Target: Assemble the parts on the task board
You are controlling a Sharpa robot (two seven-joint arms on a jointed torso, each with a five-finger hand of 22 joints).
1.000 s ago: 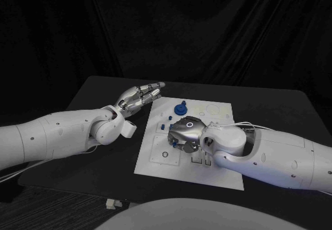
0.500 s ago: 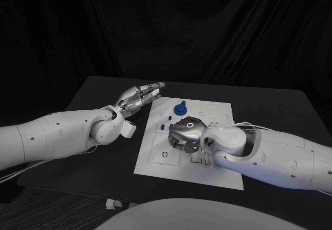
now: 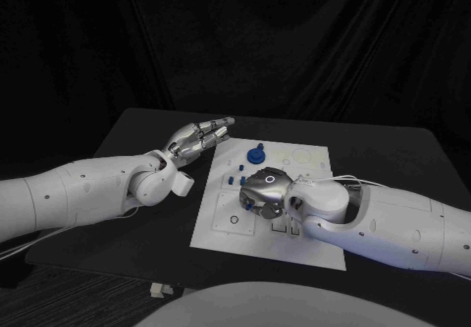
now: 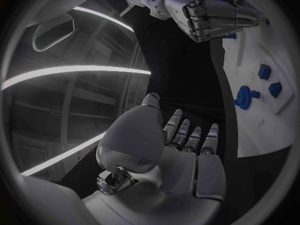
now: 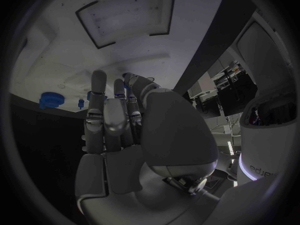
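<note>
The white task board (image 3: 306,246) lies in the middle of the black table. My right hand (image 3: 265,191) hovers low over the board's centre with its fingers curled down, and a small blue part (image 3: 252,198) shows pinched at its fingertips. That blue part (image 5: 127,84) peeks out between the thumb and fingers in the right wrist view. A round blue part (image 3: 256,155) stands near the board's far edge, with small blue pieces (image 3: 235,180) just in front of it. My left hand (image 3: 201,135) is off the board's far left corner, fingers straight and apart, holding nothing.
The board (image 5: 50,60) has a dark-outlined rectangular recess (image 5: 125,15) ahead of the right hand. From the left wrist, the curled right hand (image 4: 209,10) hangs above the board (image 4: 281,120), where a blue knob (image 4: 245,96) and two blue pieces (image 4: 270,80) sit.
My right hand has crept slightly to the right over the board, still curled around the blue part. The left arm has stayed put.
</note>
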